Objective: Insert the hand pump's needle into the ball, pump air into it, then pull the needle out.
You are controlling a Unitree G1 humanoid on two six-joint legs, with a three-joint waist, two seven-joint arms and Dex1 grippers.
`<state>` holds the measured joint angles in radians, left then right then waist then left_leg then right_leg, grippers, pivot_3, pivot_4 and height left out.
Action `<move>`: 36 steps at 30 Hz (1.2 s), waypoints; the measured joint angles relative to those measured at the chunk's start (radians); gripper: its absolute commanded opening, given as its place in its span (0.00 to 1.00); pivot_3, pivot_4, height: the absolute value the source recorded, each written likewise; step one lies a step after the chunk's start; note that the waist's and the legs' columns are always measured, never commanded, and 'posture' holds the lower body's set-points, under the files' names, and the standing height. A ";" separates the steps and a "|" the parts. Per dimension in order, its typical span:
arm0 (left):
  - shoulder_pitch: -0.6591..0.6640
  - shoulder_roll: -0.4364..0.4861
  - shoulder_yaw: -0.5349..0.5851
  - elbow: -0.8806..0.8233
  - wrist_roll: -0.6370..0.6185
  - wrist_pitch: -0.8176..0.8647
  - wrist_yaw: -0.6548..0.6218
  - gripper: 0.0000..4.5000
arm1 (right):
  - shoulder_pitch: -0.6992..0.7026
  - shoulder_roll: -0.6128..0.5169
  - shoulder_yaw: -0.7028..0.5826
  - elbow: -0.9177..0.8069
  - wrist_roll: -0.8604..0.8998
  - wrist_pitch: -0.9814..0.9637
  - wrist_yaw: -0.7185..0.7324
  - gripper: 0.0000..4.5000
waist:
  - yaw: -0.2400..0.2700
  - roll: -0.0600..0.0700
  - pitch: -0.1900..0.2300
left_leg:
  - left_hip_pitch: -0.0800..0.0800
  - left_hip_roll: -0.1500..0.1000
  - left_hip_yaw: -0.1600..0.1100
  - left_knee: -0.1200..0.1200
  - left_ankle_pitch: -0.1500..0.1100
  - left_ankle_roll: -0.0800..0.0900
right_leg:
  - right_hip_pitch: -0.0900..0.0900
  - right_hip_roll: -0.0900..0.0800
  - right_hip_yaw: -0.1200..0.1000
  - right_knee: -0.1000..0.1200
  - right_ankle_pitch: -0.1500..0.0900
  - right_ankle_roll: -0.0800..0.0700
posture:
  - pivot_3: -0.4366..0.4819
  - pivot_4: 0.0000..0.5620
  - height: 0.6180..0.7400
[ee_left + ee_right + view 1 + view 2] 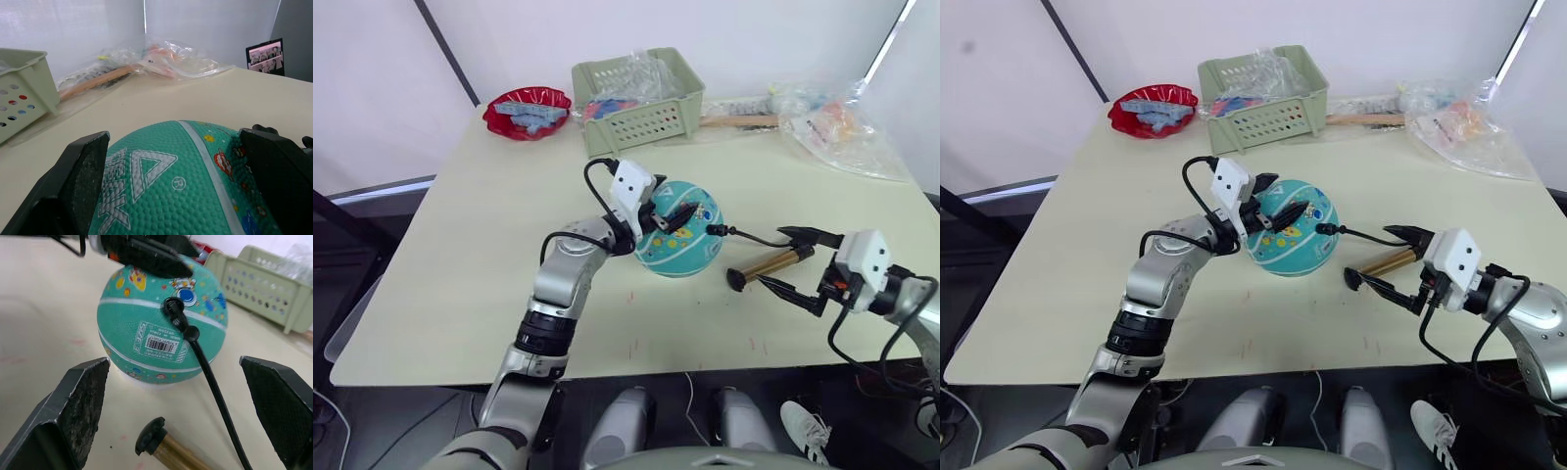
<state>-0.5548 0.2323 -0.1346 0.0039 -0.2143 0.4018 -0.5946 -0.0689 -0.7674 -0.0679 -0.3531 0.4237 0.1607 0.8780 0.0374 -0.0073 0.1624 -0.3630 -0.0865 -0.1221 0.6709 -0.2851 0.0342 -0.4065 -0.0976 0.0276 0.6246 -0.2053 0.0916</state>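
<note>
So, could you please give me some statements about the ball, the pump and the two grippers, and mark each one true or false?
1. The left gripper has its fingers around the top of the ball. True.
2. The hand pump stands upright on the table. False: it lies on its side, right of the ball.
3. The black fitting of the needle sits against the ball, with the hose leading away. True.
4. The right gripper is shut on the pump's barrel. False: its fingers are open, either side of it.
5. The ball lies inside the green basket. False: it rests on the table, in front of the basket.
</note>
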 measured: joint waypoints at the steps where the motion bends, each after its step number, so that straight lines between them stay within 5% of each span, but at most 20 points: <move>1: -0.002 -0.004 -0.001 0.003 0.002 -0.001 0.000 1.00 | -0.023 0.000 0.015 0.007 -0.012 0.006 0.000 0.99 | 0.001 0.000 0.000 | 0.000 0.000 0.000 0.000 0.000 0.000 | 0.000 0.000 0.000 0.000 0.000 0.000 | 0.48 0.27 1.00; 13: -0.001 -0.015 -0.002 0.019 0.017 -0.030 -0.006 1.00 | -0.351 0.037 0.217 0.210 -0.174 0.073 0.059 0.99 | 0.003 0.000 -0.001 | 0.000 -0.001 -0.003 0.000 0.001 -0.001 | 0.001 -0.001 -0.002 0.000 0.000 0.000 | 0.48 0.27 1.00; 21: -0.003 -0.015 -0.003 0.027 0.022 -0.042 -0.014 1.00 | -0.435 0.052 0.261 0.300 -0.267 -0.051 0.116 0.99 | 0.003 0.000 -0.001 | -0.001 -0.002 -0.004 0.000 0.001 -0.001 | 0.001 -0.001 -0.003 0.000 0.000 0.000 | 0.48 0.27 1.00; 23: -0.003 -0.016 -0.003 0.027 0.025 -0.042 -0.014 1.00 | -0.447 0.056 0.261 0.311 -0.281 -0.084 0.127 0.84 | 0.003 0.000 -0.001 | -0.001 -0.002 -0.004 0.000 0.001 -0.001 | 0.001 -0.001 -0.003 0.000 0.000 0.000 | 0.48 0.27 1.00; 30: 0.000 -0.018 -0.003 0.026 0.030 -0.043 -0.011 1.00 | -0.448 0.075 0.268 0.325 -0.303 -0.117 0.162 0.07 | 0.003 0.000 -0.001 | 0.000 -0.002 -0.005 0.000 0.001 -0.002 | 0.001 -0.001 -0.003 0.000 0.000 -0.001 | 0.48 0.27 1.00; 36: 0.001 -0.019 -0.003 0.025 0.034 -0.043 -0.011 1.00 | -0.448 0.079 0.268 0.333 -0.310 -0.130 0.166 0.02 | 0.002 0.000 -0.001 | 0.000 -0.002 -0.005 0.000 0.001 -0.002 | 0.001 -0.001 -0.003 0.000 0.000 -0.001 | 0.48 0.27 1.00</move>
<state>-0.5542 0.2134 -0.1374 0.0294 -0.1806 0.3589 -0.6060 -0.5166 -0.6882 0.1997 -0.0206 0.1140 0.0305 1.0439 0.0393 -0.0070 0.1615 -0.3632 -0.0882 -0.1274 0.6708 -0.2836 0.0317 -0.4052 -0.0982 0.0244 0.6246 -0.2052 0.0910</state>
